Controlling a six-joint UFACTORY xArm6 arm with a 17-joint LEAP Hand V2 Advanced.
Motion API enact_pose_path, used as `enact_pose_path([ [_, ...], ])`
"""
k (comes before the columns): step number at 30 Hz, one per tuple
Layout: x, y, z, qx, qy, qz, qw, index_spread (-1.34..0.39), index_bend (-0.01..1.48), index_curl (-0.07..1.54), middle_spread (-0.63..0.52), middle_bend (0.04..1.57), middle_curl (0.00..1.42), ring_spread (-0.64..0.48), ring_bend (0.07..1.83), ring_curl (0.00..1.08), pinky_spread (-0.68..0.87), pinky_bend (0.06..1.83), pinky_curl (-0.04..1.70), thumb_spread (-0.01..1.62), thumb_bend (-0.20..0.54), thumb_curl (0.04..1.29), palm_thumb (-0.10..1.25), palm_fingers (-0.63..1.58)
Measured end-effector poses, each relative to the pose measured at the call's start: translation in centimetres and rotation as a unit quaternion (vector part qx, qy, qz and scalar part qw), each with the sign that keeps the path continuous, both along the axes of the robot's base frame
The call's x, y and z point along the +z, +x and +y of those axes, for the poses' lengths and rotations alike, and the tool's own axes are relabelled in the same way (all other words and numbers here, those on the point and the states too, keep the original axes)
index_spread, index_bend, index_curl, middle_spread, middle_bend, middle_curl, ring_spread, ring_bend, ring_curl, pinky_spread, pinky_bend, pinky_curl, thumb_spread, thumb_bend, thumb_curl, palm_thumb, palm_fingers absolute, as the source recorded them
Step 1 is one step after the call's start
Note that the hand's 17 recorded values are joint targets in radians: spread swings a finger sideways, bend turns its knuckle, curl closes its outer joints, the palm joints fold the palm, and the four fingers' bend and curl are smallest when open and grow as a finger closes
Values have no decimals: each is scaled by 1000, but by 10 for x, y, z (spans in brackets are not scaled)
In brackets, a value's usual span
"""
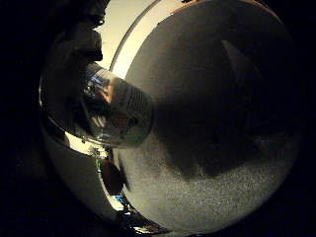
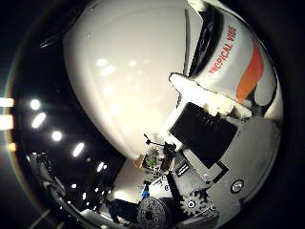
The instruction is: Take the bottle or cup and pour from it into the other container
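A bottle (image 2: 233,57) with a white label, red print and an orange mark lies right against my palm. My hand (image 2: 205,129) has its white and black fingers curled round it. In the little finger side view the same bottle's shiny, labelled body (image 1: 116,111) juts out over a grey speckled surface (image 1: 212,148), with a dark finger (image 1: 81,44) beside it. A large glossy white rounded surface (image 2: 124,81) is close to the bottle; I cannot tell whether it is the other container.
The grey speckled surface has a pale rim (image 1: 131,47) along one side. Beyond the white surface there is a dark room with ceiling lights (image 2: 38,119) and small clutter (image 2: 152,160) far off.
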State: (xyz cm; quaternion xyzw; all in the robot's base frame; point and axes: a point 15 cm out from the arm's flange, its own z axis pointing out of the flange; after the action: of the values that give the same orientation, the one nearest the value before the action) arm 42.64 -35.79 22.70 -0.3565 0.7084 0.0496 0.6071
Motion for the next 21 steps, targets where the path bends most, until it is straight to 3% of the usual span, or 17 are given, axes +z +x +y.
enact_pose_path([
  [9, 62, 16, 27, 39, -75, -11, 996, -238, 1059, 938, -135, 1324, 834, -231, 1345, 744, -201, 1428, 688, 488, -21, 874, 990, 1070],
  [15, 88, 18, 78, 83, -134, 20, 987, -233, 1072, 920, -128, 1336, 831, -238, 1323, 783, -206, 1388, 753, 443, -22, 898, 1000, 1070],
  [21, 108, 19, 136, 125, -215, 71, 966, -229, 1085, 907, -132, 1341, 824, -245, 1307, 815, -213, 1353, 807, 411, -23, 911, 1007, 1077],
])
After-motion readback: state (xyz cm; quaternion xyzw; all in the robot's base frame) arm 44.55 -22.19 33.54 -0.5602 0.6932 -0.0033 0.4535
